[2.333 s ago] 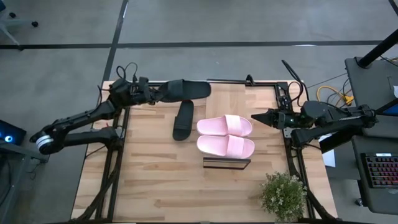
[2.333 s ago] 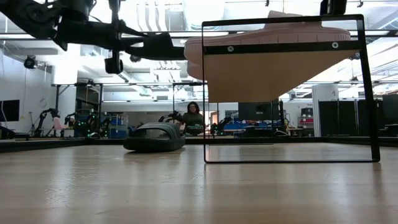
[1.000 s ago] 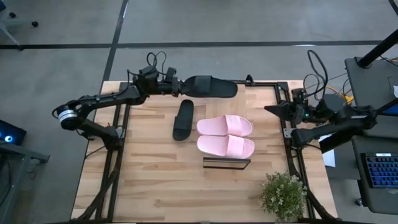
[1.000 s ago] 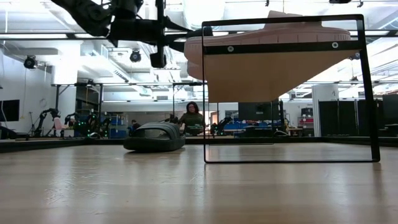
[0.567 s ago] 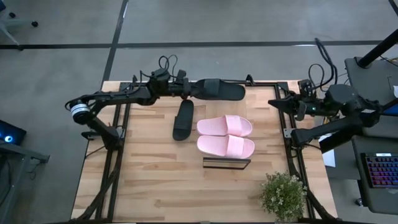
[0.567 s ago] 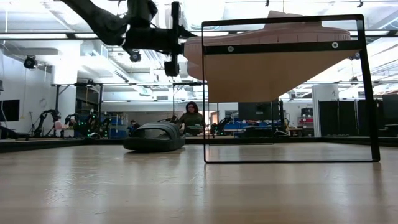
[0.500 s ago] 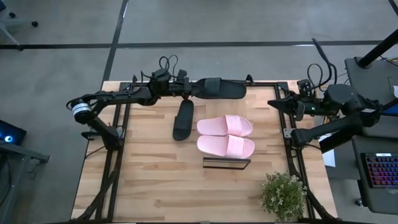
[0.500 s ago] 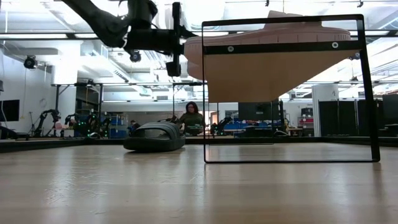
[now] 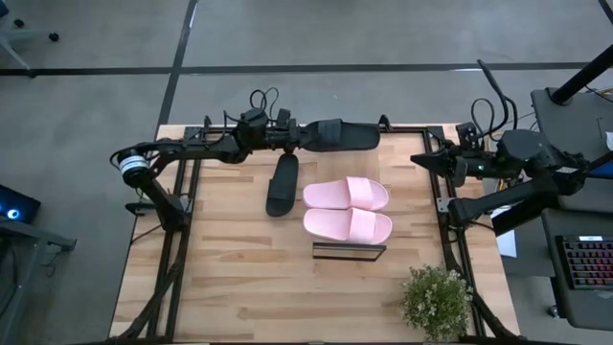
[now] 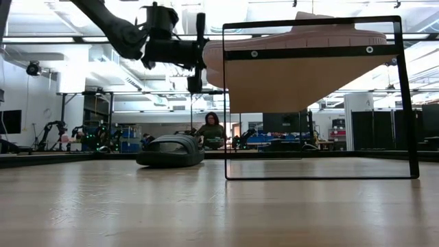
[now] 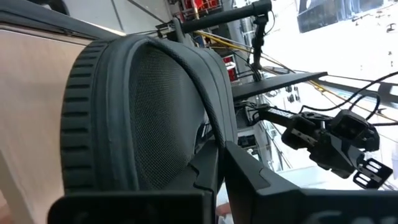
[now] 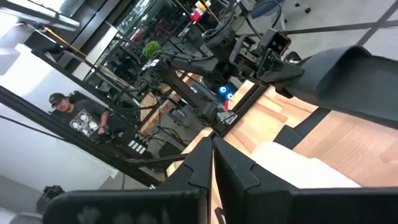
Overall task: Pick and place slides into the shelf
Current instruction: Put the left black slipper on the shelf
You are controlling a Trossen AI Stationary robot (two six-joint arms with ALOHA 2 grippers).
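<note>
My left gripper (image 9: 290,137) reaches along the table's far edge and is shut on a black slide (image 9: 337,135), carried in the air just beyond the shelf (image 9: 350,251). The slide's broad strap (image 11: 143,106) fills the left wrist view. The second black slide (image 9: 283,184) lies sole-down on the table, also seen in the low view (image 10: 170,151). Two pale pink slides (image 9: 347,194) (image 9: 348,225) rest side by side on the shelf's plank (image 10: 302,82). My right gripper (image 9: 421,158) waits shut at the table's right edge. My left gripper pinches the black slide's toe end (image 11: 214,134) between its two fingers (image 11: 249,177). It comes level from the table's left, along the slide's length. The slide is lifted clear, roughly level, with its heel (image 9: 372,140) pointing toward the table's right.
A potted plant (image 9: 436,299) stands at the table's near right corner. The shelf's thin black frame (image 10: 405,103) rises near the table's middle. A person (image 10: 212,129) sits in the room beyond the far edge. Bare wood lies left of and in front of the shelf.
My left gripper has carried the black slide a little further toward the table's right along the far edge, keeping it level and off the table. My right arm has drawn back slightly toward the right far corner. The other slides have not moved.
</note>
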